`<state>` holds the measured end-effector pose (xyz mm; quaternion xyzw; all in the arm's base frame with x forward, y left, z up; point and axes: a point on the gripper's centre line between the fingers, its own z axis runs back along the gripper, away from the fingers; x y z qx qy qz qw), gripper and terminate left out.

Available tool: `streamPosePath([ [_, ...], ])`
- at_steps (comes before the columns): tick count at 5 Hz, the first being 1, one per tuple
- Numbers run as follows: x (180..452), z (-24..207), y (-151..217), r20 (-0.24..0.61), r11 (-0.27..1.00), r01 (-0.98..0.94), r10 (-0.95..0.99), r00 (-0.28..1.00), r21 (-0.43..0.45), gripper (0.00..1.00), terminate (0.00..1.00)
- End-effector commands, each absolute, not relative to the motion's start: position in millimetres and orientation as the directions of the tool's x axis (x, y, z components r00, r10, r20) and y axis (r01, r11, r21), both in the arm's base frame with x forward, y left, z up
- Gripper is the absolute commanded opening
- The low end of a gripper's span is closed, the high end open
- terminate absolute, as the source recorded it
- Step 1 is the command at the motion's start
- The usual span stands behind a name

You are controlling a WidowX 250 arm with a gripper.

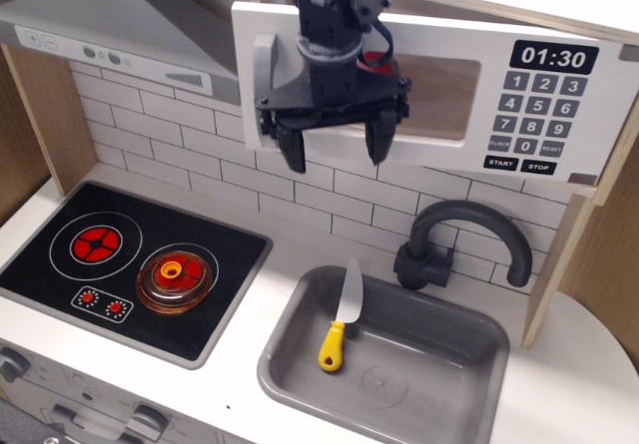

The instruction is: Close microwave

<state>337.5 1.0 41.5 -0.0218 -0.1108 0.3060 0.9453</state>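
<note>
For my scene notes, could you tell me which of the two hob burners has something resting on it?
The right-hand burner, nearer the sink: an orange lid covers it. The left burner is bare, its red pattern showing.
</note>
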Motion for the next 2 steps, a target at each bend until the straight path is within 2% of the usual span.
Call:
streamPosePath([
  [1,367,66,20,0.276,0.793,-0.588,0.607,0.745,-0.159,1.00,0.00],
  [2,378,68,23,0.306,0.784,-0.591,0.619,0.723,-0.191,1.00,0.00],
])
